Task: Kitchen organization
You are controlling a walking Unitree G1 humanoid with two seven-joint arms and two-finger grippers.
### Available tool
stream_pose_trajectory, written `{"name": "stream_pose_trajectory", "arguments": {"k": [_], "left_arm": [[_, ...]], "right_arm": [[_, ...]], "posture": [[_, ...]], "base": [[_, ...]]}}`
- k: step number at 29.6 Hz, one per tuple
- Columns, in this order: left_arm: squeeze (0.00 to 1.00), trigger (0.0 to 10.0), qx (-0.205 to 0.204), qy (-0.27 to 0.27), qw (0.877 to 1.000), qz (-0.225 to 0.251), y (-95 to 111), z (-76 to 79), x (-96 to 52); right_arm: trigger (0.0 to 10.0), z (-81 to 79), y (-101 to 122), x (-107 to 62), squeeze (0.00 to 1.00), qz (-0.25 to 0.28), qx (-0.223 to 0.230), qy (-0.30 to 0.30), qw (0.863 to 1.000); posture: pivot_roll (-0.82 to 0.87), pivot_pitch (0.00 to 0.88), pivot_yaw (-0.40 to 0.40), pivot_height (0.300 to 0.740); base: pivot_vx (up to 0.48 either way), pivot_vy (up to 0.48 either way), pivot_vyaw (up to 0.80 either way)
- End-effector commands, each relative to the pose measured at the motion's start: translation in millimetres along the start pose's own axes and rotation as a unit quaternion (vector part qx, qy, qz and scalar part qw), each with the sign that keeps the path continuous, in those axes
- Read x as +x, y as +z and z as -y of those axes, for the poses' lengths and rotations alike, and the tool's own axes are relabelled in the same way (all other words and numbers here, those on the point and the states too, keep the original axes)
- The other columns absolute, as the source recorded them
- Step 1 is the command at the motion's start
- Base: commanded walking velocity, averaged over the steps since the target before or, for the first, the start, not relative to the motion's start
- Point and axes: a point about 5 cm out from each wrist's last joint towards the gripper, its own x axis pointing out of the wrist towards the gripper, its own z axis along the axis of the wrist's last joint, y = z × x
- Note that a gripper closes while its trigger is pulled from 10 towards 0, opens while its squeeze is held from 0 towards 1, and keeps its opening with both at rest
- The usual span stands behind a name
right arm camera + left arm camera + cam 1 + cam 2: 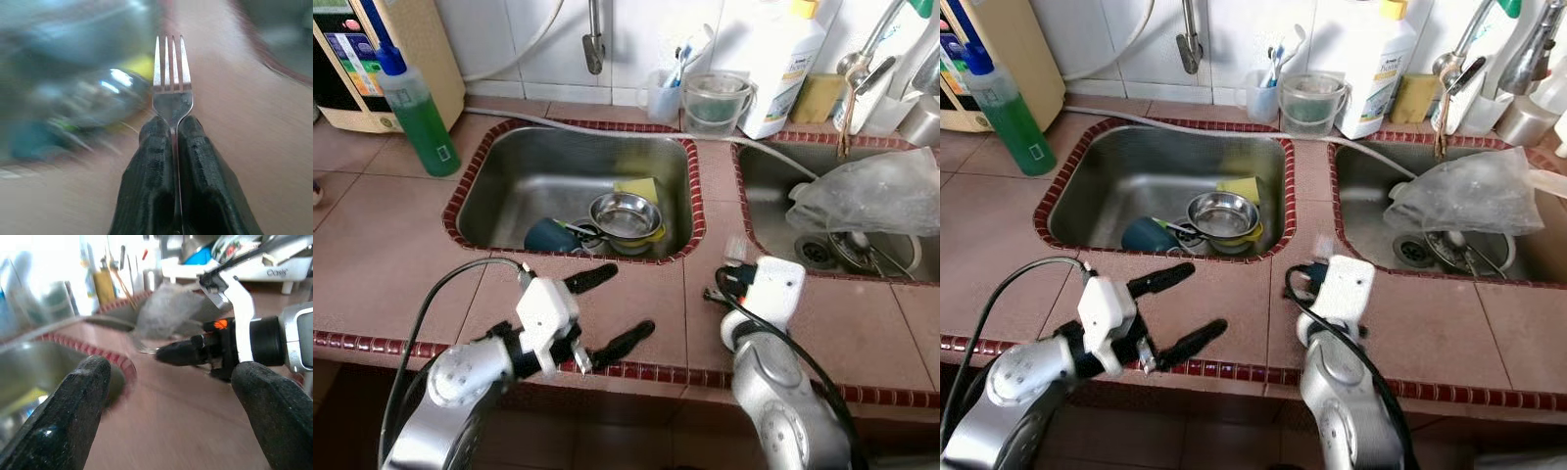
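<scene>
Steel fork (172, 78) pinched in right claw (172, 128), tines jutting forward, left claw (605, 311) spread over counter (382, 245)

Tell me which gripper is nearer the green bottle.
Left. The left gripper hangs open over the counter's front edge, on the same side as the green bottle. The right gripper, shut on a fork, sits between the two sinks.

Bare counter strip (636, 294) before left sink (509, 186); steel bowl (625, 215), blue cup (551, 235) crowd sink's front.
</scene>
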Motion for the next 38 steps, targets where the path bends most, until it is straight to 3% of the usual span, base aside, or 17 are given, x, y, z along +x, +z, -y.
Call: {"name": "stream_pose_trajectory", "arguments": {"k": [1, 12, 24, 31, 38], "left_arm": [[0.00, 10.0, 0.002, 0.003, 1.000, -0.009, -3.9, -0.3, -2.5], [0.00, 10.0, 0.002, 0.002, 1.000, -0.006, -4.9, -1.4, -1.5], [0.00, 10.0, -0.012, 0.032, 0.999, 0.004, -2.9, -13.4, 1.1], [0.00, 10.0, -0.043, 0.102, 0.994, 0.009, -4.9, -31.2, 8.8], [0.00, 10.0, -0.056, 0.190, 0.980, 0.004, -7.1, -51.1, 18.4]], "right_arm": [[10.0, -12.7, 4.5, 1.5, 0.00, 0.018, 0.050, 0.018, 0.998], [10.0, -10.5, 4.5, 4.8, 0.00, 0.026, 0.048, 0.030, 0.998], [10.0, 1.7, 39.7, 13.0, 0.00, 0.130, -0.024, 0.055, 0.990], [10.0, 15.3, 47.8, 17.1, 0.00, 0.176, -0.088, 0.064, 0.978], [10.0, 24.5, 50.9, 22.2, 0.00, 0.196, -0.112, 0.063, 0.972]], "posture": [[-0.11, 0.082, 0.035, 0.740], [-0.11, 0.082, 0.037, 0.740], [-0.11, 0.068, 0.039, 0.740], [-0.12, 0.051, 0.042, 0.740], [-0.11, 0.035, 0.046, 0.740]], "base": [[0.000, 0.000, 0.00], [0.000, 0.000, 0.00], [0.000, 0.000, 0.00], [0.000, 0.000, 0.00], [0.000, 0.000, 0.00]]}}
